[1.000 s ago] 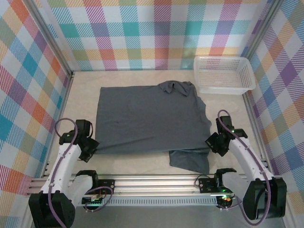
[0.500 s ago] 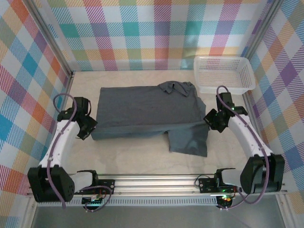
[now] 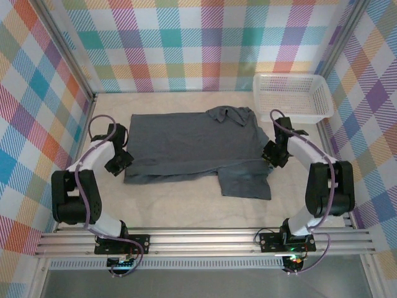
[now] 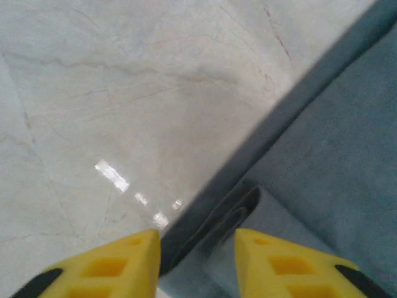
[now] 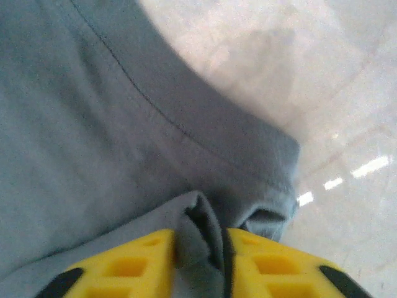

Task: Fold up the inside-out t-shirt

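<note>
The left fingers are low over the left edge of the inside-out t-shirt. They are yellow and have a gap between them. The thick edge of the shirt runs into that gap. They are not pinching it, just sitting over it. I think they are there for the fold on this side of the shirt, but I cannot tell if they have just let go of it.

The shirt lies flat in the middle of the counter. It is plain dark grey. Its near edge looks turned up onto the rest, so I think a fold is partly made. The neck part is bunched up at the far side. One flap sticks out toward the near side on the right.

The right fingers are at the right edge of the shirt. They are open loosely around a little bunch of grey cloth. I think they are letting go of that side after folding it over.

A white basket sits in the far right corner, apart from the shirt.

I see no words or labels to read anywhere.
</note>
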Controlling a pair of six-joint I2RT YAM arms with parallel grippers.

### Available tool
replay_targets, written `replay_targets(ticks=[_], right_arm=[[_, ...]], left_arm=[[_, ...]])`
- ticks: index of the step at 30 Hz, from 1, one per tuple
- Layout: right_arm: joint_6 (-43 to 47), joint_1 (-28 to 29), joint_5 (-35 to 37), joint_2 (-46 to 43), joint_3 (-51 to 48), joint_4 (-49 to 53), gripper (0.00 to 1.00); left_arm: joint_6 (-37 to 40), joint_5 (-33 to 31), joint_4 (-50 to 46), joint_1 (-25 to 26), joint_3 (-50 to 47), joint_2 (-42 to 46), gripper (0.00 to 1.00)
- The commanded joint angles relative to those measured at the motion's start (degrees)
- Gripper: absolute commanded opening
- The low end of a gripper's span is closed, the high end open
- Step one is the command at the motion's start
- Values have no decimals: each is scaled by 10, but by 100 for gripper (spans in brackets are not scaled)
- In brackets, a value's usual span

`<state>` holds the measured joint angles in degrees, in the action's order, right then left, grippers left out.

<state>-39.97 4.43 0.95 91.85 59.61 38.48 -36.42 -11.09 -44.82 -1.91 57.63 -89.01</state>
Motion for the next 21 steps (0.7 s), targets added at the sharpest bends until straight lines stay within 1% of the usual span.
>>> replay_targets(ticks=[1,4,6,8,11,13,16,18,19,21], right_arm=[[27,-3,0,-10,34,27,36],[1,-3,15,-89,-17,41,44],[-37,-3,11,-151,-86,39,45],[-79,-2,-8,-210,-159,43,45],[-110,1,-32,-274,-244,54,47],[-105,2,-45,-290,-275,55,52],[-77,5,-63,-263,-285,49,55],[-58,8,-80,-228,-281,29,51],[-51,8,-89,-212,-276,16,45],[-42,12,-108,-191,-259,-3,29]], left_arm=[[12,-16,-2,1,36,2,45],[22,-4,-9,1,45,59,49],[30,29,3,9,36,108,51],[44,76,25,30,18,160,53],[66,119,40,65,-6,215,57],[67,126,50,79,-28,236,58],[70,135,66,87,-50,240,60],[76,132,58,90,-44,228,60],[78,127,53,90,-39,220,60],[79,120,47,91,-33,211,60]])
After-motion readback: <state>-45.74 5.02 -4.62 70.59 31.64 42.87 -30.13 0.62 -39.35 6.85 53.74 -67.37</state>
